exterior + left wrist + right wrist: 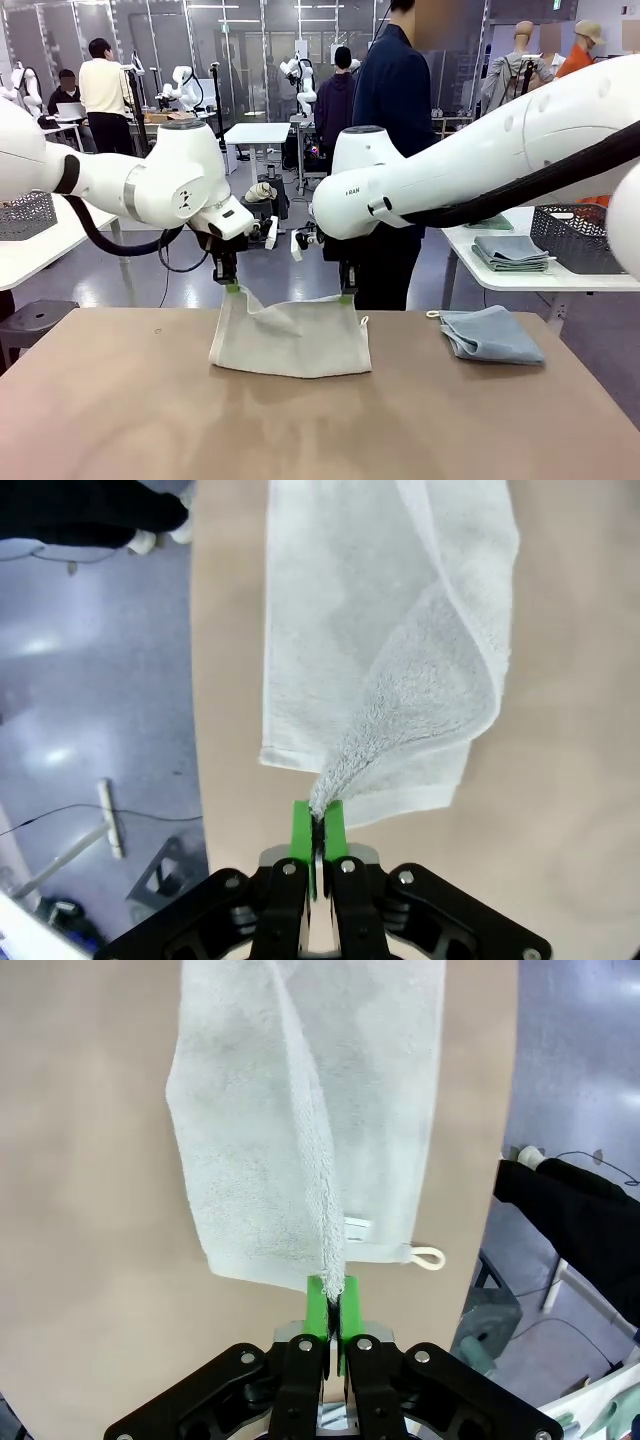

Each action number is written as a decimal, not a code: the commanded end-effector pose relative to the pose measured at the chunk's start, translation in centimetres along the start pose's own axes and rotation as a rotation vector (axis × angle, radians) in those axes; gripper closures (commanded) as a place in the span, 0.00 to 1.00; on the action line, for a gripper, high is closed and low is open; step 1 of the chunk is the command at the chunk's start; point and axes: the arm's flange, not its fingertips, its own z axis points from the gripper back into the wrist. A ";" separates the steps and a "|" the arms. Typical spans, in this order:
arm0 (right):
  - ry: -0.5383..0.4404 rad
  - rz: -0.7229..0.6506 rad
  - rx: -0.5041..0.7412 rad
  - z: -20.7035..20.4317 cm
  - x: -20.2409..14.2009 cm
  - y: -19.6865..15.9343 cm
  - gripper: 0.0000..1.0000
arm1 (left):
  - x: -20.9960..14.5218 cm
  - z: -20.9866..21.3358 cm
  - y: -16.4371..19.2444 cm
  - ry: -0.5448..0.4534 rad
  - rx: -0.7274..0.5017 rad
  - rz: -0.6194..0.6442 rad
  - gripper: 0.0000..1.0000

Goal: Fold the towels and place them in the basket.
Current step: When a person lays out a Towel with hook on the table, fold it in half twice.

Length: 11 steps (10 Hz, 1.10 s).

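The cream terry towel is lying mid-table, its middle hanging raised and sagging. The left gripper and right gripper are each clamping one side edge partway along.

The only print I can partly read is on the right arm in the front view: small dark letters on its white joint housing that look like "RAN". Whatever stands before and after them is too small for me to read. The left arm has a small round dark mark on its joint, too tiny to read. In the right wrist view, the cream towel has a sewn label beside its loop, and its print is blurred.
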 end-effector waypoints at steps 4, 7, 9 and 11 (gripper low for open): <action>0.014 0.008 0.008 -0.2 -0.1 -2.5 0.95 | 0.0 -0.2 2.2 0.018 -0.015 0.049 0.95; 0.001 -0.015 0.007 -0.1 -0.2 -2.3 0.95 | -0.1 -0.1 2.2 -0.001 -0.002 0.030 0.95; 0.001 -0.015 0.007 -0.1 -0.2 -2.3 0.95 | -0.1 -0.1 2.2 -0.001 -0.002 0.030 0.95; 0.001 -0.046 -0.021 -0.8 -0.6 -2.3 0.95 | -0.3 -0.7 2.2 0.005 -0.008 0.031 0.95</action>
